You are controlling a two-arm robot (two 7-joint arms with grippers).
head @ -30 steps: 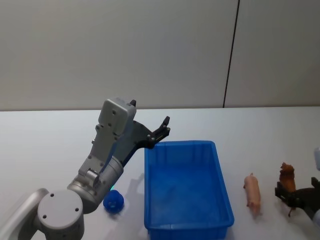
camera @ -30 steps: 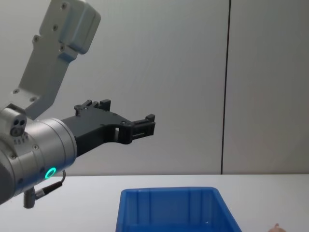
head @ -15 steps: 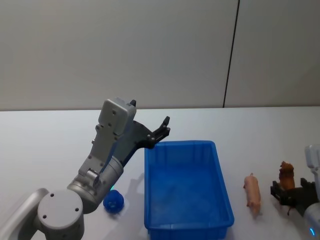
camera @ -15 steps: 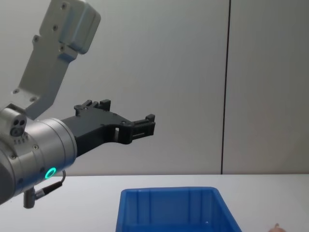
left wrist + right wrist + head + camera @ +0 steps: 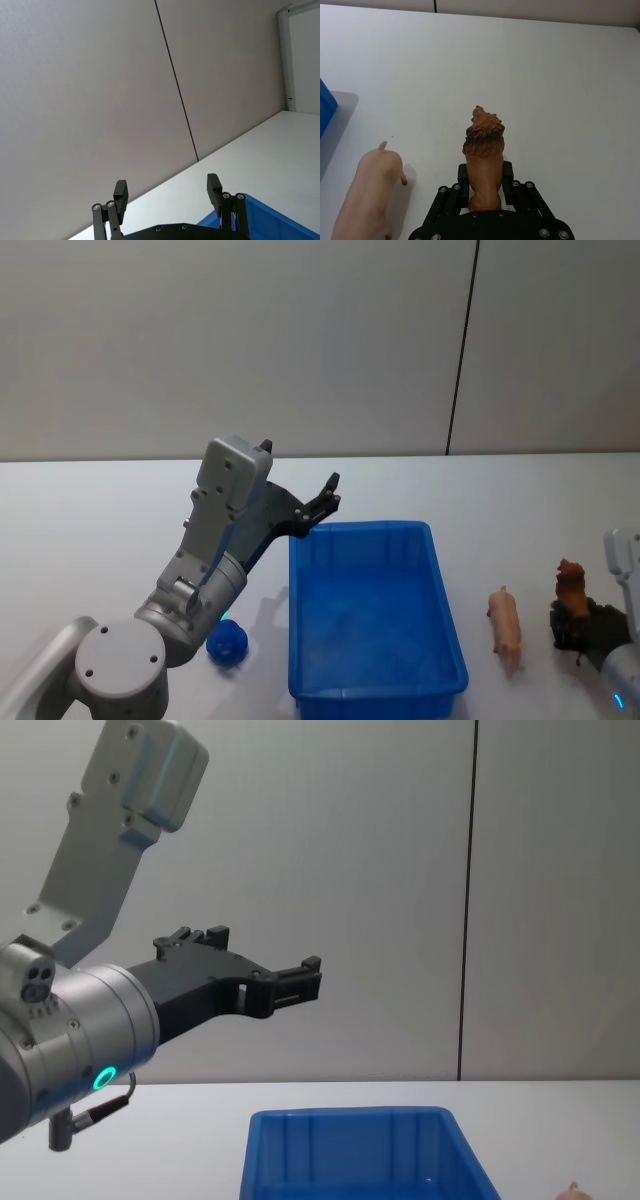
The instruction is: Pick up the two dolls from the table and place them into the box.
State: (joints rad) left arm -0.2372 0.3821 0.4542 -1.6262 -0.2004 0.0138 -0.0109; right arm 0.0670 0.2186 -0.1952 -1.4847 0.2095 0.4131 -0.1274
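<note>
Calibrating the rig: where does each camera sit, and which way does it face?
Head view: high, looking forward and down at the table, box, pink doll and brown doll; the left gripper is raised by the box's far left corner.
Chest view: lower, looking across to the wall; the left gripper shows large above the box.
Left wrist view: on the raised arm, facing the wall; open fingers show.
Right wrist view: low over the table; the right gripper holds the brown doll.
Shared: head and right wrist views both show both dolls.
</note>
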